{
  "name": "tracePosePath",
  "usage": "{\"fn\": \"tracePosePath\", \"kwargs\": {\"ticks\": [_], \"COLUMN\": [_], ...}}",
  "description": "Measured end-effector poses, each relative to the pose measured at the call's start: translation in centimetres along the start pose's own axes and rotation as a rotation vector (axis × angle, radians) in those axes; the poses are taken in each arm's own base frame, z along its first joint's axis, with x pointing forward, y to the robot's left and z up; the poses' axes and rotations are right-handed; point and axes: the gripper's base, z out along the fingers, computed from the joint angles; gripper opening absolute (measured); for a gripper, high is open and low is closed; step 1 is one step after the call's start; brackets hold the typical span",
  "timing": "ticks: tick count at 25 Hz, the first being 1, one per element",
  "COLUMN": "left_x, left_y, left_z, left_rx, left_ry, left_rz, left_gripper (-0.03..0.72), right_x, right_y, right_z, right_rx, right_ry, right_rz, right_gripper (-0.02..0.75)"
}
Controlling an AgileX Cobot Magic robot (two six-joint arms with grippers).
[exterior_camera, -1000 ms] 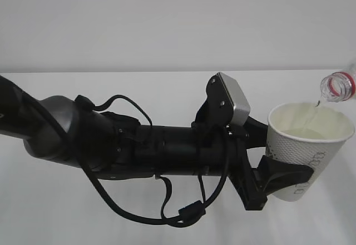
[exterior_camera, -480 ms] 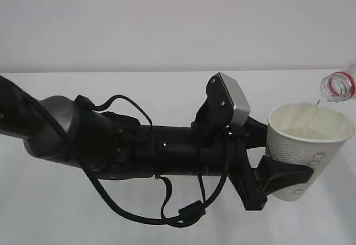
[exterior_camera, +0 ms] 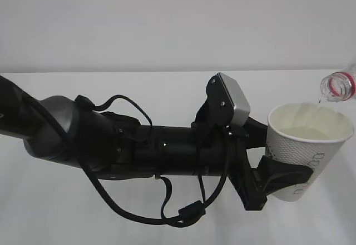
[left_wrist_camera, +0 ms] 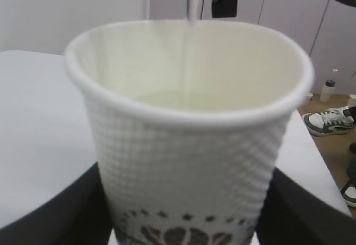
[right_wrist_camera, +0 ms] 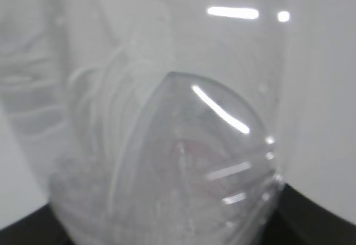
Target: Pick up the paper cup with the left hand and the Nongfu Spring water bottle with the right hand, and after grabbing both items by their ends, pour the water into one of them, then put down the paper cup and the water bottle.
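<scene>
We see the left gripper (exterior_camera: 278, 177) clamped on the lower part of the cup (exterior_camera: 305, 150), its black jaws hugging both sides of the dotted wall, and we see the same in the left wrist view, where dark jaws flank the cup (left_wrist_camera: 189, 145) low on either side. The cup stands upright, lifted clear of the tabletop (exterior_camera: 139, 89), with pale water (left_wrist_camera: 189, 99) filling it past halfway. A thin stream falls from the bottle (exterior_camera: 339, 84) mouth just above the cup's far rim; the bottle neck with its red ring tilts down at the right edge of the exterior view, and the rest of it is cut off.

In the right wrist view the bottle (right_wrist_camera: 167, 145) fills the frame, clear and ribbed, with dark jaw edges at the lower corners; we take the right jaws as gripping it near its base.

The cup sits close to the right frame edge. The left arm (exterior_camera: 139, 150) stretches across from the left, with loose cables (exterior_camera: 167, 211) looping beneath it and a grey camera box (exterior_camera: 233, 100) on its wrist.

The tabletop is plain white, open on all sides of the arm, and meets a pale wall (exterior_camera: 167, 23) behind. Past the tabletop's right edge we see wooden floor (left_wrist_camera: 328, 145) with sneakers (left_wrist_camera: 328, 120), and a small bottle (left_wrist_camera: 328, 89) by pale cupboard doors.
</scene>
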Motion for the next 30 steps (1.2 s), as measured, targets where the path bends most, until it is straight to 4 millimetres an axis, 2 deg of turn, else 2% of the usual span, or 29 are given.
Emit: {"fn": "tracePosePath", "kwargs": {"ticks": [30], "left_x": [0.52], "left_y": [0.09], "left_z": [0.09], "left_rx": [-0.002], "left_ry": [0.014], "left_rz": [-0.007], "left_gripper": [0.507], "right_x": [0.02], "right_y": [0.00], "right_z": [0.00], "right_rx": [0.000], "right_ry": [0.002], "right_rz": [0.035], "right_gripper": [0.449]}}
